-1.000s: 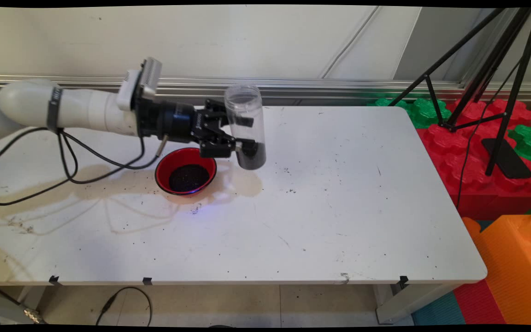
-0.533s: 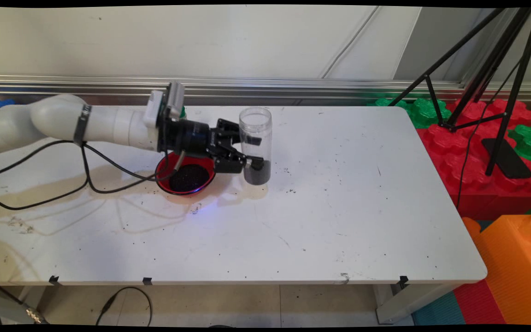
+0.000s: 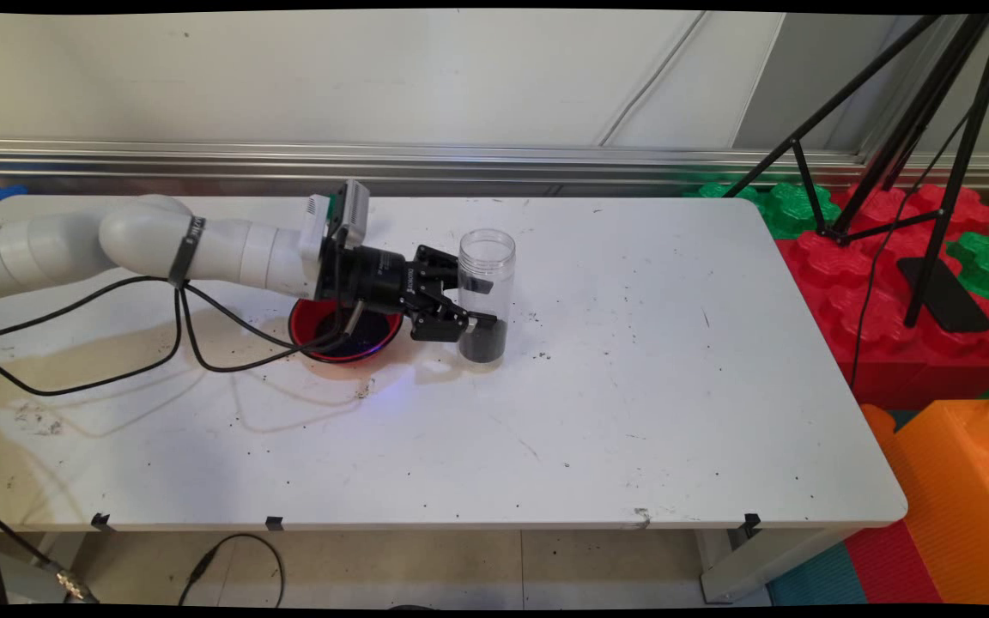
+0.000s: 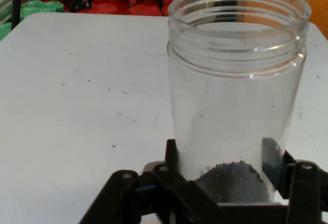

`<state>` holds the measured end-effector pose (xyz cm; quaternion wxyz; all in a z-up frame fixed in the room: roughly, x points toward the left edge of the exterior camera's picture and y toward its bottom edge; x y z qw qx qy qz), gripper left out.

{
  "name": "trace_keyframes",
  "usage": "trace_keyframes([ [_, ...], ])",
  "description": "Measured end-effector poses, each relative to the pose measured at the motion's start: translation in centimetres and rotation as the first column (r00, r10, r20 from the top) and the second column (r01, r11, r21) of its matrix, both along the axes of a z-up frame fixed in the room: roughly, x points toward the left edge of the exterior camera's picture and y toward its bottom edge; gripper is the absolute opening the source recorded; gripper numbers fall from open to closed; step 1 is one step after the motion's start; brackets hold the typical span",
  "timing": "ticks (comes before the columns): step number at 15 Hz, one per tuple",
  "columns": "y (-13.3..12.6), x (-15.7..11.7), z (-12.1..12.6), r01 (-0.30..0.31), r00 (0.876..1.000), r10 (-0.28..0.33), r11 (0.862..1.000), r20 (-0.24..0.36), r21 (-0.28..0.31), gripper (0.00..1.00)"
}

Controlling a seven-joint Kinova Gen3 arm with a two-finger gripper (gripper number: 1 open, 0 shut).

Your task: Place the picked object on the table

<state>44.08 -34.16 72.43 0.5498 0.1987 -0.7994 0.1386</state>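
The clear plastic jar (image 3: 485, 296), upright with dark granules at its bottom, sits clamped in the end effector (image 3: 470, 300) at the worktop (image 3: 632, 386), just beside the red bowl (image 3: 345, 330). Keeping it level seems wise.

text: none legible | small white mark on end effector (image 3: 470, 302) body: unreadable

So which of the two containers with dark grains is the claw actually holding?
The clear plastic jar, upright in the black gripper; the red bowl sits free beside it.
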Motion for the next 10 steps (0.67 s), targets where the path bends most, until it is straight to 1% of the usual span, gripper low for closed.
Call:
trace_keyframes([
  [9, -0.6, -0.2, -1.8, -0.004, 1.0, 0.003, 1.0, 0.025, 0.016, 0.0],
  [10, -0.6, -0.2, -1.9, -0.003, 1.0, 0.003, 1.0, 0.026, 0.016, 1.0],
])
